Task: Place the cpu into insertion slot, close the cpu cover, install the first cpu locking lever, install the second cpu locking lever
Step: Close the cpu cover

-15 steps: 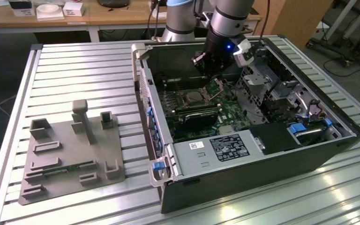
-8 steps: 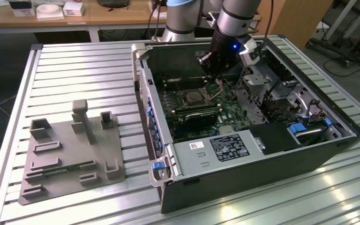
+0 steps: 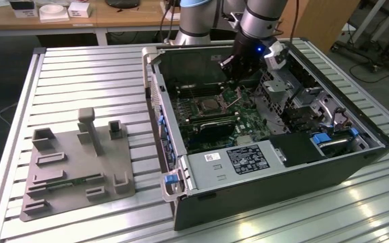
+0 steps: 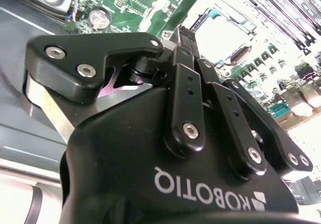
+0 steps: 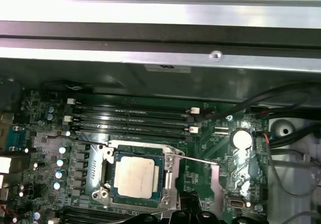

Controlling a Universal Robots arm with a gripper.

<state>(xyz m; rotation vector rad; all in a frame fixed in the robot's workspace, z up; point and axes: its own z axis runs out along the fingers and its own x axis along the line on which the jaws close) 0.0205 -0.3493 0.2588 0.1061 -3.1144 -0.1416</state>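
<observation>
The tool [image 3: 234, 91] reaches down into the open computer case [image 3: 282, 192] on the slatted bench [image 3: 79, 71], its jaws drawn narrow with nothing seen between them. Just beyond its tip in the first wrist view, the cpu [image 5: 135, 176] lies flat in the insertion slot [image 5: 105, 191], with the cpu cover [image 5: 138, 147] raised beside it. A thin lever rod [image 5: 200, 159] crosses the board close beside the tool. The long memory slots [image 5: 130, 116] lie farther off, past the cpu.
</observation>
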